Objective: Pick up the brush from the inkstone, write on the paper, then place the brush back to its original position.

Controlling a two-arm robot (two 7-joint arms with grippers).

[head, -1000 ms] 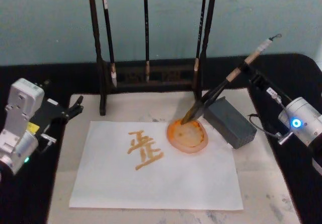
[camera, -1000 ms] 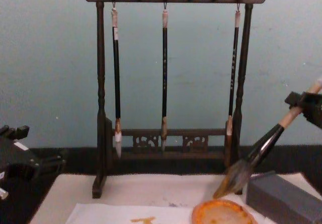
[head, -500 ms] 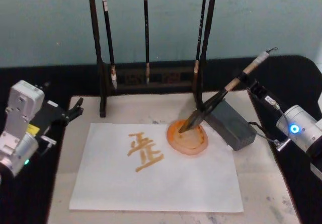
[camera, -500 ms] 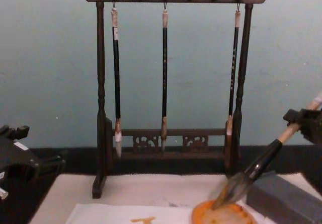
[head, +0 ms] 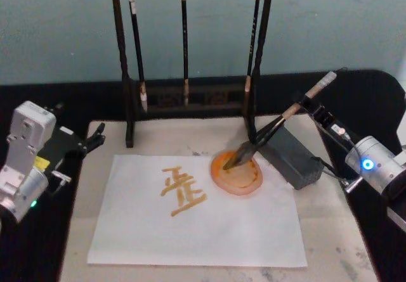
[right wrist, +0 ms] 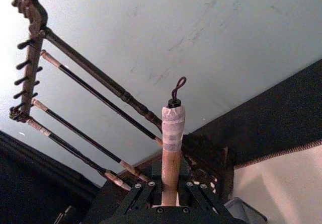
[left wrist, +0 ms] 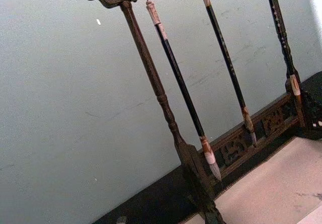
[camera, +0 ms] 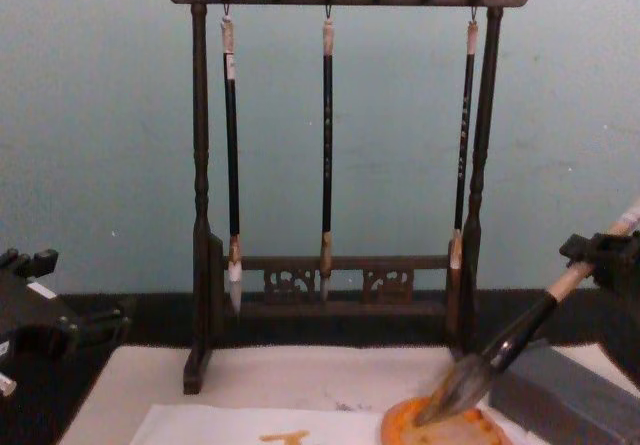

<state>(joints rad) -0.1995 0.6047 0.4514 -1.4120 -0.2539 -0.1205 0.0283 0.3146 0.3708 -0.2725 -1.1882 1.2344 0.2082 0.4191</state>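
Dark wooden rack (left wrist: pixel 160 99), tilted, three thin black brushes (left wrist: pixel 183 90) hanging from its top bar (pale tips down), green-grey wall (left wrist: pixel 65 108) behind, cream mat (left wrist: pixel 271 183) at its foot.

Soft, even indoor light falls on the scene, with no hard shadows and no glare. The plain wall (head: pixel 63 35) is evenly lit and grows brighter toward one side in the right wrist view. The white paper (head: pixel 190 231) is the brightest surface, and the black counter (head: pixel 38 98) around it is very dark. A small blue light (head: pixel 366 164) glows on the right arm. The taped end of the brush (right wrist: pixel 172 123) catches light, while the right pincer (right wrist: pixel 169 186) clamped on it sits in shadow.
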